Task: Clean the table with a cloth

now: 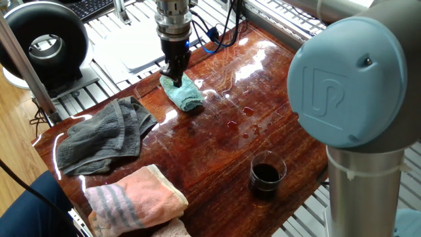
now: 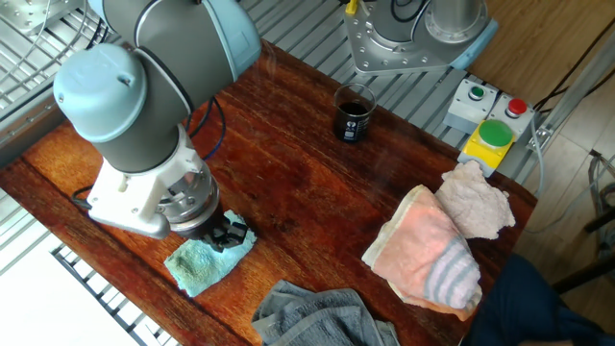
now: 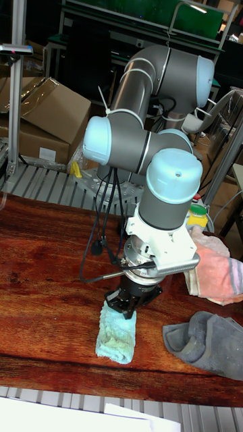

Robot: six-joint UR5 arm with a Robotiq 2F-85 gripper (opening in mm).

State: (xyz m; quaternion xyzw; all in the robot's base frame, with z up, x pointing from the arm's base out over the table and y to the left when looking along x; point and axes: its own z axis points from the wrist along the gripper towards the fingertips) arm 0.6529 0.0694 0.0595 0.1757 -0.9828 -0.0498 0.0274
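The teal-green cloth [image 1: 186,93] lies crumpled on the glossy reddish-brown table [image 1: 217,151], near its far left edge. My gripper [image 1: 175,76] points straight down at the end of the cloth farthest from the table edge. In the other fixed view its dark fingertips [image 2: 231,235] hover just above the cloth [image 2: 198,264], slightly apart. The tall fixed view shows the gripper [image 3: 127,305] at the top end of the cloth [image 3: 116,332]. Nothing is lifted, and the cloth lies flat on the wood.
A dark grey towel [image 1: 102,135] and a pink striped towel [image 1: 135,201] lie at the table's left end. A glass of dark liquid [image 1: 266,174] stands near the front edge. Small wet spots [image 1: 247,124] mark the middle. A white board [image 1: 141,49] lies beyond the table.
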